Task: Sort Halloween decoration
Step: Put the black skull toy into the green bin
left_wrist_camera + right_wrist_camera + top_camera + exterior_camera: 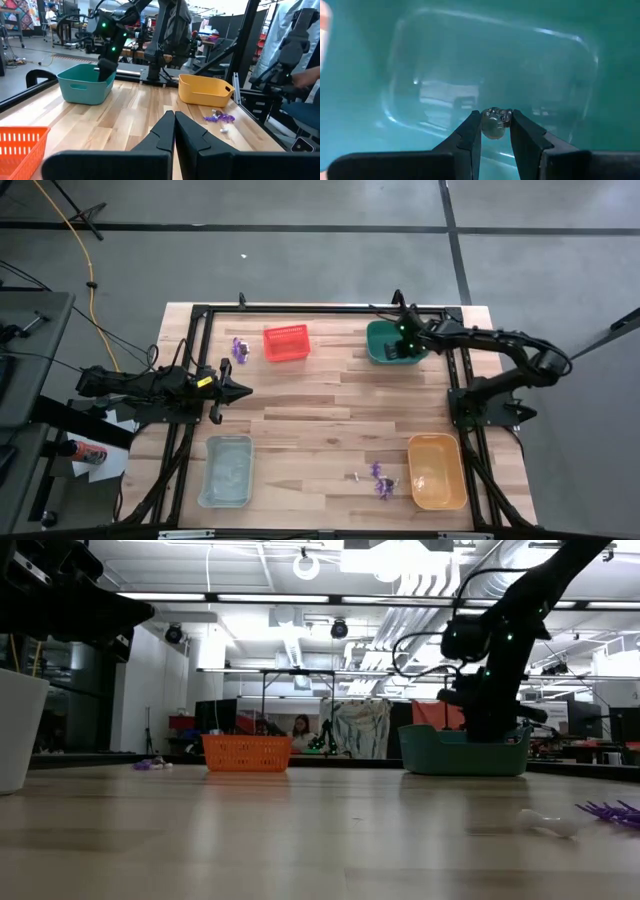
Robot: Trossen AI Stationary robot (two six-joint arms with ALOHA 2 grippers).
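Upper right in the high view, my right gripper [495, 131] reaches inside the green bin [383, 345], jaws clamped on a small pale trinket [493, 124]; left gripper [243, 390] jaws together.

Overhead, table-level, 2 wrist cameras

Red [286, 343], green [384, 345], orange [437, 471], prob. clear bins [227, 471].
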